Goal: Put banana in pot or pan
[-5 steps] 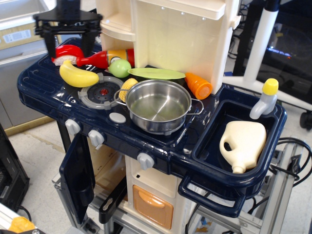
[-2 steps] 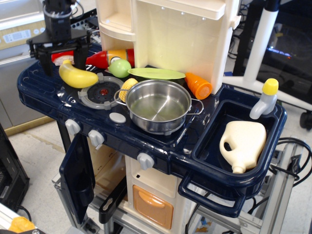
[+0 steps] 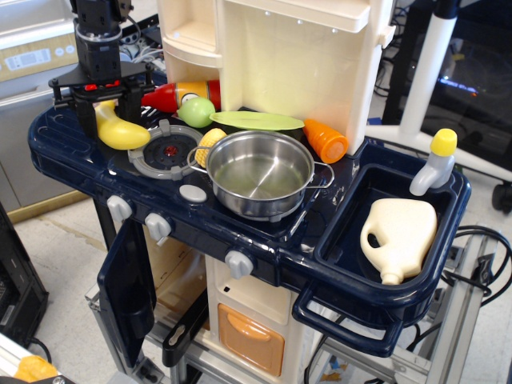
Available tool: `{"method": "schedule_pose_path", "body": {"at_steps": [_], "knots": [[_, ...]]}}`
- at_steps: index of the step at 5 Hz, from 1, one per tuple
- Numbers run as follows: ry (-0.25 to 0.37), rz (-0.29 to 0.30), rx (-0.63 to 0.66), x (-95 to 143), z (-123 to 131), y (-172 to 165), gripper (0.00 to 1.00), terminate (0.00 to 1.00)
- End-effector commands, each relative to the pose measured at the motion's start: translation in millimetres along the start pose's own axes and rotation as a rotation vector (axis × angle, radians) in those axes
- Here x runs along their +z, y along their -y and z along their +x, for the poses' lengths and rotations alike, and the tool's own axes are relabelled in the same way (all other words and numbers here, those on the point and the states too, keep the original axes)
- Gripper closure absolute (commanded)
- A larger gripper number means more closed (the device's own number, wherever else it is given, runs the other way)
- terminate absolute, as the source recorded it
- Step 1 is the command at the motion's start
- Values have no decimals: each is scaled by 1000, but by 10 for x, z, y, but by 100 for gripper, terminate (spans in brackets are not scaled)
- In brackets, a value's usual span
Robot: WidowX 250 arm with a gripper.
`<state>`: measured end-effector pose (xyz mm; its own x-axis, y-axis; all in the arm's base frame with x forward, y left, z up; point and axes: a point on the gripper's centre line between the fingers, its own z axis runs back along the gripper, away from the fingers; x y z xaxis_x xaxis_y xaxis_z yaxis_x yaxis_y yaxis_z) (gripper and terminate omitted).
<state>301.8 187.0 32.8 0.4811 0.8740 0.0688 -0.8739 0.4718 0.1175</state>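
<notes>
Banana [image 3: 120, 130]: plump, curved, smooth yellow plastic toy, lying at the far-left corner of the dark navy plastic toy-stove tabletop [image 3: 72, 152], just left of the grey round burner [image 3: 166, 152]. Long axis runs roughly from far-left to near-right, its lower end almost touching the burner rim.

Black hand [image 3: 102, 112] sits right over the banana's upper end, fingers apart and straddling it. Contact not confirmed; I can't tell if the pads touch yet.

Key relation: the round shiny stainless-steel pot [image 3: 260, 173], with low straight walls and thin wire loop handles, lies to the right of the hand, past the burner. It's empty and open at the top.

In between, touching the pot's left side: a small ridged yellow corn cob [image 3: 210, 142]. Probably worth lifting clear over it.

The glossy banana skin looks slippery, so a grip across the short axis near mid-body seems best.
</notes>
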Motion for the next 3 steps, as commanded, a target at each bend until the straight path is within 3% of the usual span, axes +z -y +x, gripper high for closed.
{"method": "schedule_pose_path", "body": {"at_steps": [1,2,3], "knots": [[46,-39,57,216,-119,-39,100,0],[70,8,65,423,-207,-43,100,0],[102,84,122,810,-418,78,100,0]]}}
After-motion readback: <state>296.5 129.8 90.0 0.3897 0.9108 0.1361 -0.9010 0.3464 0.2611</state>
